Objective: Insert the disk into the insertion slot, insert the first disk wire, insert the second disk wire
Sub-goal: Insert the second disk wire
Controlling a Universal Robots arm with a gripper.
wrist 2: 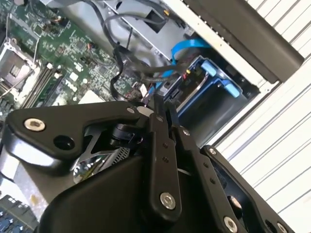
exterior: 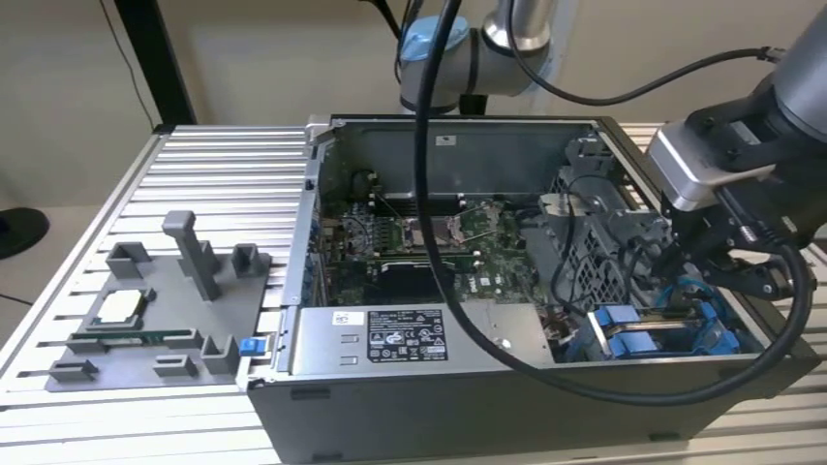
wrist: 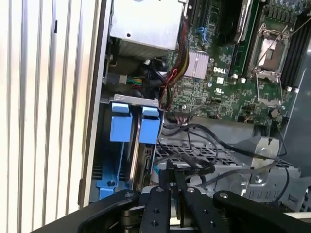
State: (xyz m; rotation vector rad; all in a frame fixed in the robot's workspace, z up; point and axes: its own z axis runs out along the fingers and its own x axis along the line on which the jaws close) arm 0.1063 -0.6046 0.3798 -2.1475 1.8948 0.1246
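Open computer case [exterior: 543, 387] stood on the slatted desk [exterior: 194, 174]; all positions taken from the case. The disk [wrist: 138, 145], in its blue carrier, sat on edge inside the insertion slot [exterior: 672, 334] at the case's front corner, beside the labelled power-supply box [exterior: 401, 334], so the seating step looked done. The claw [wrist 2: 163, 109] hung over the drive cage next to the slot, its fingers [wrist: 177, 177] drawn narrow, almost together, pinching what appeared to be a small dark connector on a black wire [wrist: 214, 145]; the exact hold could not be confirmed. A blue flat cable [wrist 2: 187, 46] looped above the carrier in the second wrist view. Judged step: first disk wire in hand. Judged need: the plug squared to the disk's socket and pressed straight, slack wires kept off the motherboard [exterior: 427, 242]. Grey fixture tray [exterior: 155, 320] lay outside the case, untouched.
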